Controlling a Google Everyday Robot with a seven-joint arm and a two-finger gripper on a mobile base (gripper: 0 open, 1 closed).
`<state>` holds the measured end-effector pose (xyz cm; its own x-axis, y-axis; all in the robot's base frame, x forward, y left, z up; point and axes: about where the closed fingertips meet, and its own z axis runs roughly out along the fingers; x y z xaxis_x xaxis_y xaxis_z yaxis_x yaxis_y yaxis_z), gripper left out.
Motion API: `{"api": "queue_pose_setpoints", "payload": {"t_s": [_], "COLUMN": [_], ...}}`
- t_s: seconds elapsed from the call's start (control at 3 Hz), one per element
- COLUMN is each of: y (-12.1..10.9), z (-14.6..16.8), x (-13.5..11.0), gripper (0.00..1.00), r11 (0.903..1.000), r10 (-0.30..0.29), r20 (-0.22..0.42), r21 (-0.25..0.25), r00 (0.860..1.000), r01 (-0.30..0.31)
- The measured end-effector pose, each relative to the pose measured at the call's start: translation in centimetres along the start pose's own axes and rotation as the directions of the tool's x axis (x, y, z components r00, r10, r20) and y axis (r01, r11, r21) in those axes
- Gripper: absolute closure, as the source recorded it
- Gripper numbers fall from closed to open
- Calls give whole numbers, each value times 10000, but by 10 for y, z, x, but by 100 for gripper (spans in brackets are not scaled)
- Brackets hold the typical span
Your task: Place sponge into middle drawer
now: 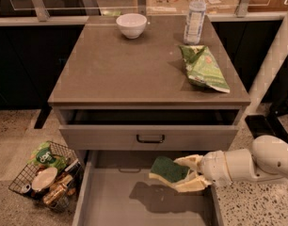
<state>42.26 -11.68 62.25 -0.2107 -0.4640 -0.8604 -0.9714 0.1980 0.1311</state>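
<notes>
1. Gripper (pixel 184 174): at 5 o'clock in the view, on a white arm (pixel 250 164) entering from 3 o'clock. Its pale fingers (pixel 190 161) are clamped on the sponge, one above and one below, parted only by the sponge's thickness.

2. Sponge (pixel 166 169): held in the gripper, dark green face up, yellow foam showing along the lower edge. It hangs over the 3 o'clock half of the middle drawer, inside the drawer's outline. Its shadow falls on the floor below, toward 7 o'clock.

3. Middle drawer (pixel 111 204): pulled out at 6 o'clock, grey, with a flat pale floor and low side walls.

4. Upper drawer (pixel 106 136): at 12 o'clock of the middle drawer, grey front, black bar handle (pixel 150 138), slightly open.

5. Cabinet top (pixel 130 69): brown, bearing three items.
 - Bowl (pixel 131 25): white, at 11 o'clock on the top.
 - Bottle (pixel 195 15): clear, upright, white cap, at 1 o'clock on the top.
 - Snack bag (pixel 204 67): light green, lying flat at 3 o'clock on the top, near the bottle.

6. Wire basket (pixel 21 185): on the speckled floor at 8 o'clock, beside the middle drawer, holding mixed packets and cans.
</notes>
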Motion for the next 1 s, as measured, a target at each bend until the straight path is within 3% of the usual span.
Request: {"api": "queue_pose_setpoints", "payload": {"t_s": [0.33,0.67,1.0], "y": [4,12,23], "z": [13,45,83], "x": [42,87,118], "gripper": [100,100,100], "r11": [9990,9963,9929], "r10": [343,479,583], "r20": [-873,-1397,-1128], "r21": [-244,-644,-969], "r00": [9956,9890,9919], "r01": [-365,-573,-693]}}
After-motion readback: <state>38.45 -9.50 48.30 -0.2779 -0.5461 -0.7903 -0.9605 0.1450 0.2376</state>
